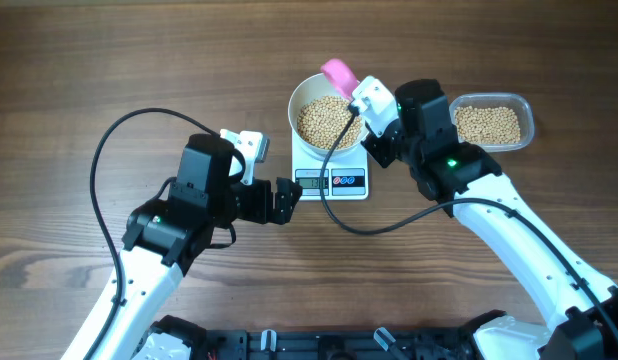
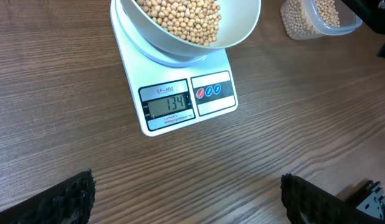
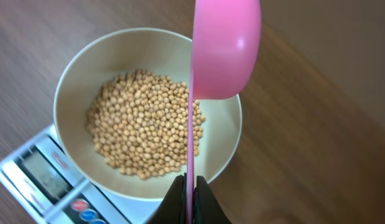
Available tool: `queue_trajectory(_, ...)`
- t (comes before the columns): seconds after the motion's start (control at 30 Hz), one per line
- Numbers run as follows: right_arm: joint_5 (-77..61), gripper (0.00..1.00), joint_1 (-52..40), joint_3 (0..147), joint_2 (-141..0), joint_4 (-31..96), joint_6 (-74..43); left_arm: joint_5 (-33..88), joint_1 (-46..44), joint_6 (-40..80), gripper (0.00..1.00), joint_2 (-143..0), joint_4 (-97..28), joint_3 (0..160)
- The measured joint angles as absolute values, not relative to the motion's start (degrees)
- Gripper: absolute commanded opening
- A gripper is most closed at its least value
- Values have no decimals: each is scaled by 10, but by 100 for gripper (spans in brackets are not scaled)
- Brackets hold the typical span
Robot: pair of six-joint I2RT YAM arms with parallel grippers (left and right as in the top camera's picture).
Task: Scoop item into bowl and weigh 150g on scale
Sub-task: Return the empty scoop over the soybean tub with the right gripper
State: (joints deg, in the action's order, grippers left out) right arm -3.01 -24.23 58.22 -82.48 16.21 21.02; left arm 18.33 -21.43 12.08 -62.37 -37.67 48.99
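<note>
The white bowl (image 1: 294, 112) stands on the scale (image 1: 332, 183) and holds a heap of tan beans (image 1: 324, 122). In the left wrist view the scale's display (image 2: 171, 104) reads 134. My right gripper (image 1: 359, 90) is shut on the thin handle of a pink scoop (image 1: 339, 73). The scoop (image 3: 225, 50) is turned on its side over the bowl's far rim (image 3: 233, 112), and no beans show on it. My left gripper (image 1: 287, 200) hangs open above the table just left of the scale, nothing between its fingers (image 2: 68, 199).
A clear plastic tub (image 1: 489, 122) with more beans stands to the right of the bowl, behind my right arm. A black cable (image 1: 334, 215) loops over the table just in front of the scale.
</note>
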Motion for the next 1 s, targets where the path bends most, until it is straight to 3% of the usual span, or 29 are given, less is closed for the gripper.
queue_trajectory(0.2, -138, 4, -159, 582, -820, 147, 22, 183, -214, 121, 100, -624, -377, 490)
queue_trajectory(0.47, -254, 4, 119, 595, -774, 244, -84, 183, -214, 121, 100, -624, -377, 490)
queue_trajectory(0.63, -196, 4, 193, 597, -772, 370, -44, 183, -214, 121, 100, -624, -376, 490)
queue_trajectory(1.0, -54, 4, 161, 597, -811, 393, 136, 183, -214, 121, 100, -624, -376, 490)
